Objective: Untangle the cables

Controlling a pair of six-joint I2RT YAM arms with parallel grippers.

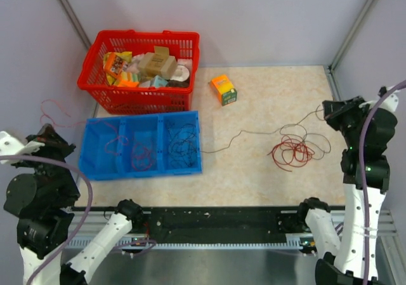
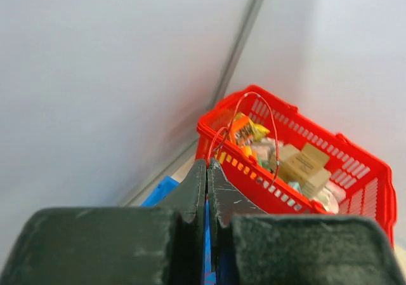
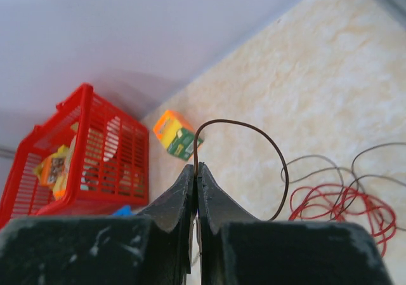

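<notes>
Top external: red coil (image 1: 293,152) at four o'clock on bench (image 1: 266,107). Right fingers (image 3: 196,171) pinched on dark wire (image 3: 254,132); left fingers (image 2: 207,167) pinched on red wire (image 2: 269,117). Best drawn apart slowly, avoiding snags.

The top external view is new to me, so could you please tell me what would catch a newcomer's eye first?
First comes the red basket of small packages at the back left, with a blue three-compartment tray holding loose wire strands just in front of it. On the right lies a tangle of red and dark cables. Each tool, left and right, is shut on a thin wire.
</notes>
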